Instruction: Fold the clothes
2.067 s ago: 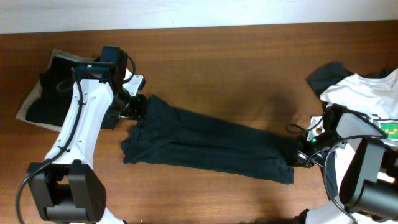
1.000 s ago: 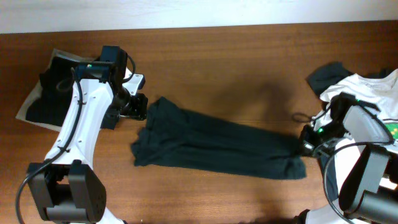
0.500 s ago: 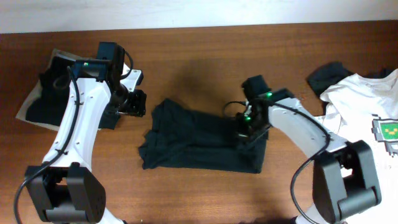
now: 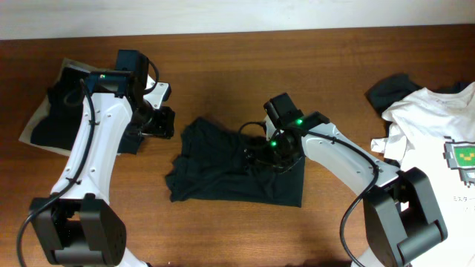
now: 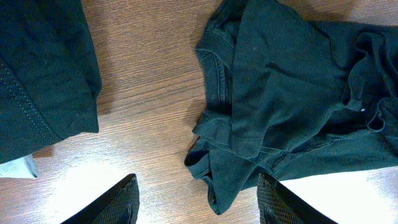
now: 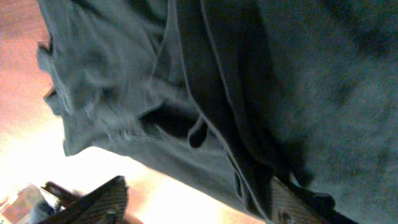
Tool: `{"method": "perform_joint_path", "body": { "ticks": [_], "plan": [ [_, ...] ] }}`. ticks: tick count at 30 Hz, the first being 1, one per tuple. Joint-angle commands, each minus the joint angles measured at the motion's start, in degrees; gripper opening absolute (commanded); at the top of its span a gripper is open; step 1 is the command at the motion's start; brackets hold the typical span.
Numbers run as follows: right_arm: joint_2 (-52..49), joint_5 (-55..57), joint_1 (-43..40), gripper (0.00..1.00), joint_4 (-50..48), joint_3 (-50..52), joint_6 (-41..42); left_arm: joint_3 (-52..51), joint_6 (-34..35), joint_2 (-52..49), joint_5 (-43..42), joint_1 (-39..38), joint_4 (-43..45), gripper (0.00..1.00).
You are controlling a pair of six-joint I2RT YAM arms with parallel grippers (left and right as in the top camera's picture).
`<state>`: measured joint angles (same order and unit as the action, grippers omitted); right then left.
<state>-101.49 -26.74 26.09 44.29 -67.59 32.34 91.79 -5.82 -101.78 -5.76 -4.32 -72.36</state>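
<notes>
Black T-shirt (image 4: 237, 167) lies bunched mid-desk (image 4: 223, 59). The right gripper (image 6: 198, 183) is spread wide over it, and the left gripper (image 5: 196, 180) is wide, empty, beside its collar.

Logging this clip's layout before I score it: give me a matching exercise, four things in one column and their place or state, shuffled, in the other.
Things
1. black T-shirt
2. white tee
3. left gripper
4. dark pile

Place or state
A. far right end of the table
B. far left end, on a pale sheet
C. middle of the table, crumpled
D. open, holding nothing

Pairs: 1-C, 2-A, 3-D, 4-B
</notes>
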Motion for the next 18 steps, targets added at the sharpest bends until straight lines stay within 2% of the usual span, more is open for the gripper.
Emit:
{"method": "perform_joint_path", "body": {
  "ticks": [1, 2, 5, 7, 9, 10, 11, 13, 16, 18],
  "plan": [
    [2.14, 5.73, -3.69, 0.34, 4.37, -0.63, -3.19, 1.16, -0.28, 1.75, -0.83, 0.37, 0.33, 0.61],
    [2.12, 8.55, -5.9, 0.17, 5.51, -0.61, -3.19, 1.16, -0.28, 1.73, -0.83, 0.37, 0.33, 0.61],
    [0.35, 13.05, -13.4, 0.08, 8.39, 0.9, -3.61, 1.16, -0.28, 1.73, -0.83, 0.37, 0.35, 0.6],
    [-0.96, 7.5, -11.87, 0.04, 6.27, 4.79, -3.63, 1.16, -0.28, 1.73, -0.83, 0.37, 0.59, 0.6],
    [-1.11, -2.56, -6.19, 0.04, -1.6, 9.18, -4.7, 1.16, -0.31, 1.73, -0.76, 0.37, 0.76, 0.6],
    [-1.11, -5.66, -1.62, 0.04, -5.31, 9.92, -4.81, 1.16, -0.31, 1.73, -0.37, 0.37, 0.74, 0.66],
    [-1.09, -6.29, 3.65, 0.04, -7.45, 9.75, -6.23, 1.16, -0.31, 1.73, -0.37, 0.37, 0.74, 0.68],
    [-1.05, -6.27, 8.24, 0.04, -7.8, 8.31, -10.95, 1.16, -0.31, 1.73, -0.37, 0.37, 0.66, 0.69],
    [2.14, -4.46, 7.1, 0.05, -4.37, 3.78, -18.03, 1.09, -0.31, 1.73, -0.39, 0.37, 0.48, 0.73],
    [5.6, 1.49, 2.25, 0.05, 1.29, 0.22, -18.34, 0.52, -0.28, 1.51, -0.94, 0.37, 0.0, 0.79]
  ]
}}
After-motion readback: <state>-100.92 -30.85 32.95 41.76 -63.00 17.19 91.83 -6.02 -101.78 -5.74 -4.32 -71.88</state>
